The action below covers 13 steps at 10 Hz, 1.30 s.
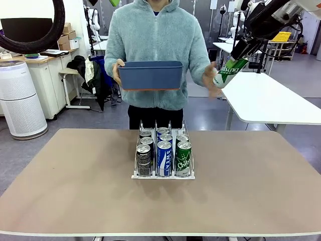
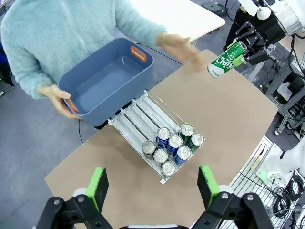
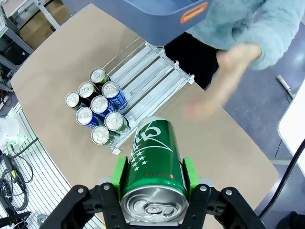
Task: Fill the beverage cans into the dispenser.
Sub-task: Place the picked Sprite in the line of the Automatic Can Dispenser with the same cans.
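The white dispenser (image 1: 136, 175) stands mid-table with several beverage cans (image 1: 164, 155) at its front: dark ones in the left lane, blue in the middle, green on the right. High over the table's far right, my right gripper (image 1: 238, 56) is shut on a green can (image 1: 228, 74), tilted top-up. In the right wrist view that green can (image 3: 153, 164) sits between the green pads (image 3: 189, 172). My left gripper (image 2: 152, 188) hovers open and empty high up, short of the dispenser (image 2: 136, 117) and its cans (image 2: 174, 148).
A person at the far side holds an empty blue bin (image 1: 150, 75) in one hand over the table's far edge. The other hand (image 1: 211, 78), blurred, is close to the held can. A white side table (image 1: 273, 98) stands at the back right.
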Each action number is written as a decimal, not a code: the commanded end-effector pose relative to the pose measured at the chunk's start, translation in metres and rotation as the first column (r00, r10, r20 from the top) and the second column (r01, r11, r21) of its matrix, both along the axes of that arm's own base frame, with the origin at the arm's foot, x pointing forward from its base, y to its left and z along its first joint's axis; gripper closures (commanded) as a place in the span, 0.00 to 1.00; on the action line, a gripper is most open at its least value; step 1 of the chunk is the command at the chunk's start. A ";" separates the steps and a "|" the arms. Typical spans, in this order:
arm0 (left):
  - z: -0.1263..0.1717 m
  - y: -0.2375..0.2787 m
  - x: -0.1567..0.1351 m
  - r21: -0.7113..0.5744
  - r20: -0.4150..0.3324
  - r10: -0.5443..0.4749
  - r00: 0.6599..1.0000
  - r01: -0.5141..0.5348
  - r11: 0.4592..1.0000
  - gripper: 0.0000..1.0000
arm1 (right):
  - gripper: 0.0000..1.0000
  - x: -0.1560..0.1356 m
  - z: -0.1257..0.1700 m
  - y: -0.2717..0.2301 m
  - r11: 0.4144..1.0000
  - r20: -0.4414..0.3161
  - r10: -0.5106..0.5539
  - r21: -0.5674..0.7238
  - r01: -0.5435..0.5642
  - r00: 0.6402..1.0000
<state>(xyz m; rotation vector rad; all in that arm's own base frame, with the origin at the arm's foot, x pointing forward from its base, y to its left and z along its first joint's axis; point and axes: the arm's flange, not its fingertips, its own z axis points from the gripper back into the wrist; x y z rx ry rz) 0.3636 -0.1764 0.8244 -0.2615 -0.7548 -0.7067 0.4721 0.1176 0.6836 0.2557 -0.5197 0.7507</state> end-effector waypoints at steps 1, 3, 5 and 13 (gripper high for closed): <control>0.000 0.002 0.000 -0.004 -0.002 0.006 1.000 -0.006 1.000 0.00 | 0.42 -0.001 0.001 0.000 1.000 0.002 0.000 0.000 0.000 1.000; 0.000 0.002 0.000 -0.004 -0.002 0.006 1.000 -0.006 1.000 0.00 | 0.42 -0.031 0.004 0.015 0.991 -0.094 -0.132 -0.039 0.129 0.987; 0.000 0.002 0.000 -0.004 -0.002 0.006 1.000 -0.006 1.000 0.00 | 0.42 -0.070 0.000 0.024 0.967 -0.130 -0.223 -0.152 0.203 0.966; 0.000 0.002 0.000 -0.004 -0.002 0.006 1.000 -0.006 1.000 0.00 | 0.42 -0.140 -0.113 0.043 0.984 -0.145 -0.022 -0.178 -0.004 0.989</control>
